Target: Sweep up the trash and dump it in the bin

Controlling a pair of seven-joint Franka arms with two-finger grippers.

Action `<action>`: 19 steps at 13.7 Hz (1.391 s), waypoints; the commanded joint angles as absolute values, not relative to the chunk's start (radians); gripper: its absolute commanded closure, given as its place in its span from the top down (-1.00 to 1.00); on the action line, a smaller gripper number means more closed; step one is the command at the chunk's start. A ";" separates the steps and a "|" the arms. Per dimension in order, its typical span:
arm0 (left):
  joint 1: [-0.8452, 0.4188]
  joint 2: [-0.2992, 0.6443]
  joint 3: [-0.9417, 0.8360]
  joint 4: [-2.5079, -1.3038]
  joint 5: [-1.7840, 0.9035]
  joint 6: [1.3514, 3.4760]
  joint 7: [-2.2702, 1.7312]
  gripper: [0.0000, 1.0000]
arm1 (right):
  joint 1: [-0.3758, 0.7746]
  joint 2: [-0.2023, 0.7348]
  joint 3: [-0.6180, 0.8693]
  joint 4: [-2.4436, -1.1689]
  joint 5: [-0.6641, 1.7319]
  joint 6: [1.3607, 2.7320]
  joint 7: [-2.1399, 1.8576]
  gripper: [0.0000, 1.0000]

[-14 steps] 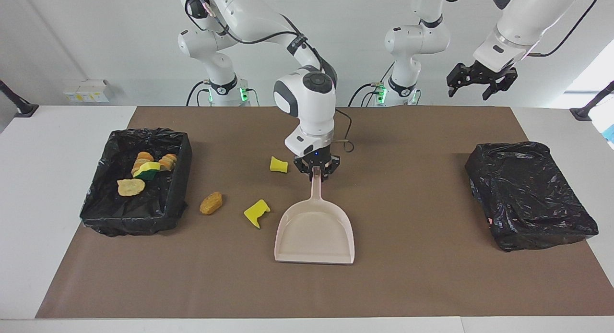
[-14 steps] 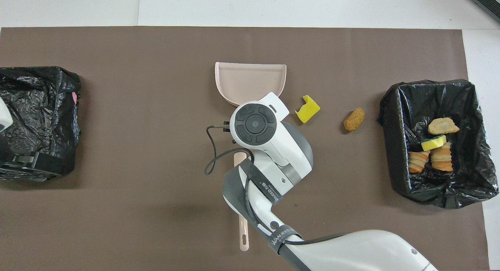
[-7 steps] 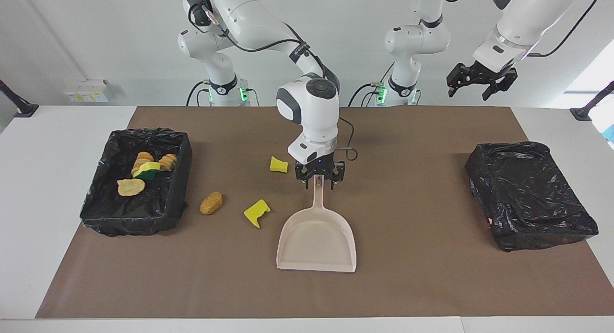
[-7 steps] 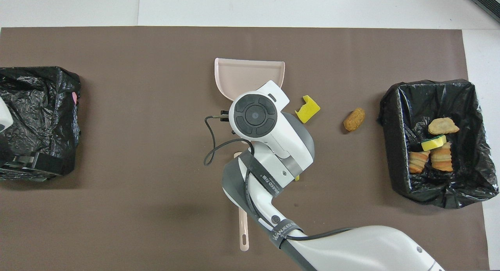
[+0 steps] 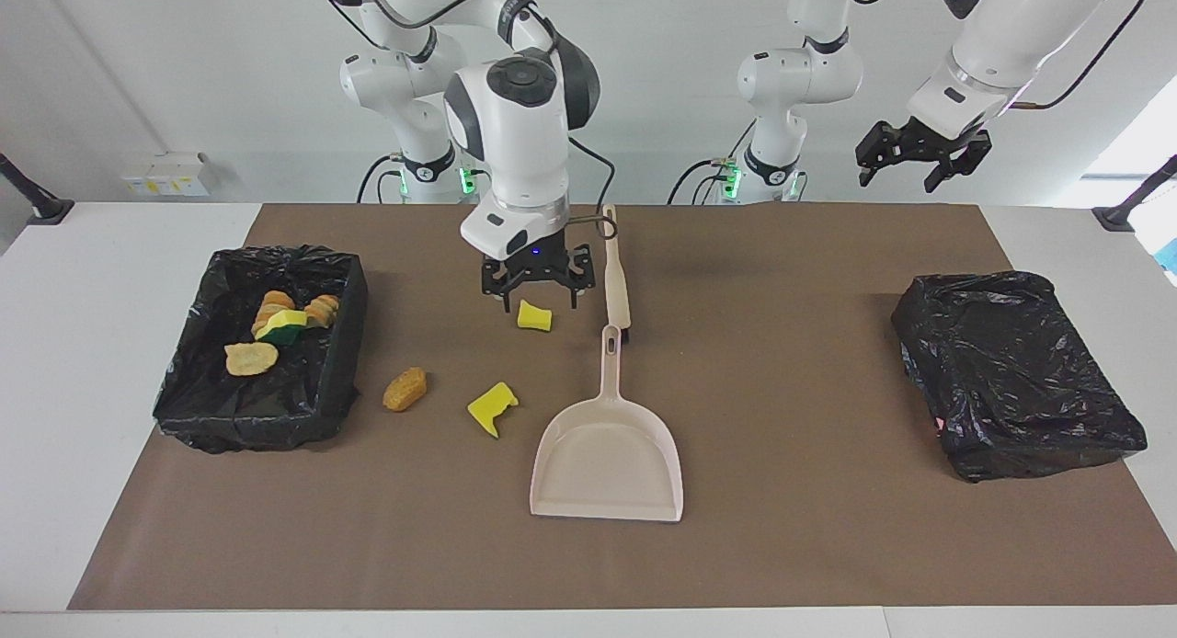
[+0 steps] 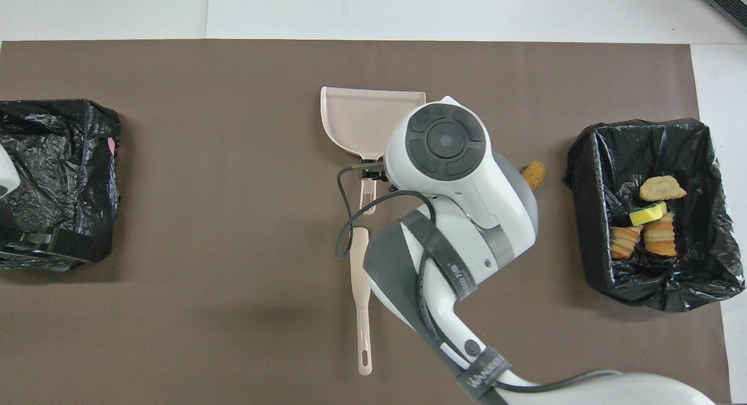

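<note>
While your right gripper (image 5: 536, 291) had been clamped on the dustpan (image 5: 607, 454) handle half a second before, it had since let go, lifted and swung toward the right arm's end of the table; the pan was left flat on the brown mat (image 5: 782, 546), mouth pointing away from the robots.

Item, right gripper: over the yellow scrap (image 5: 534, 316) nearest the robots, fingers spread wide, holding nothing, tips well above the scrap and not touching it as far as you could see.

Item, left gripper (image 5: 921, 155): raised over the left arm's end of the table, waiting, fingers spread, empty.

Item, brush (image 5: 615, 279): lying beside the dustpan handle, nearer the robots, untouched.

Item, trash on the mat, three pieces: the yellow scrap under the gripper; a second, notched yellow scrap (image 5: 492, 406) just beside the dustpan; a brown crumbly scrap (image 5: 405, 389) between that and the open bin (image 5: 345, 344).

Item, trash in the open bin: four or so pieces, yellow and orange-brown (image 5: 280, 325), lying in the black liner.

Item, second bin (image 5: 1016, 371): at the left arm's end, wrapped in black plastic, nothing seen in it.

Reading: with the pan released and the hand over a loose scrap, you appeared to be switching from carrying to collecting. The task looked past halfway, with three pieces outstanding.
</note>
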State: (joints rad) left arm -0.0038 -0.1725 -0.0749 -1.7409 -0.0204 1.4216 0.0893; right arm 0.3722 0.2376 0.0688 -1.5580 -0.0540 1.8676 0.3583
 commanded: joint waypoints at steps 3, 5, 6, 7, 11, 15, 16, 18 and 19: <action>-0.002 -0.198 -0.080 -1.775 -0.017 1.508 0.094 1.00 | 0.229 0.163 0.075 -1.582 -0.009 1.775 0.140 1.00; 0.000 -0.195 -0.080 -1.775 -0.026 1.535 0.092 1.00 | 0.171 0.128 0.069 -1.580 -0.009 1.731 0.024 1.00; 0.003 -0.192 -0.080 -1.775 -0.034 1.558 0.091 1.00 | 0.144 0.111 0.066 -1.580 -0.012 1.714 -0.006 1.00; 0.003 -0.190 -0.080 -1.773 -0.034 1.574 0.089 1.00 | 0.109 0.095 0.066 -1.580 -0.020 1.697 -0.020 1.00; -0.003 -0.186 -0.080 -1.769 -0.047 1.594 0.087 1.00 | -0.006 0.051 0.063 -1.577 -0.031 1.655 -0.138 1.00; -0.046 -0.117 -0.124 -1.755 -0.089 1.764 -0.038 1.00 | -0.054 0.008 0.016 -1.572 -0.009 1.559 -0.121 1.00; -0.087 -0.092 -0.130 -1.755 -0.089 1.816 -0.084 1.00 | -0.054 -0.027 0.000 -1.575 -0.008 1.549 -0.103 1.00; -0.164 -0.043 -0.130 -1.753 -0.089 1.877 -0.144 1.00 | -0.052 -0.064 -0.008 -1.578 -0.008 1.491 -0.043 1.00; -0.190 -0.026 -0.130 -1.753 -0.089 1.916 -0.170 1.00 | -0.054 -0.081 -0.009 -1.588 -0.008 1.485 -0.038 1.00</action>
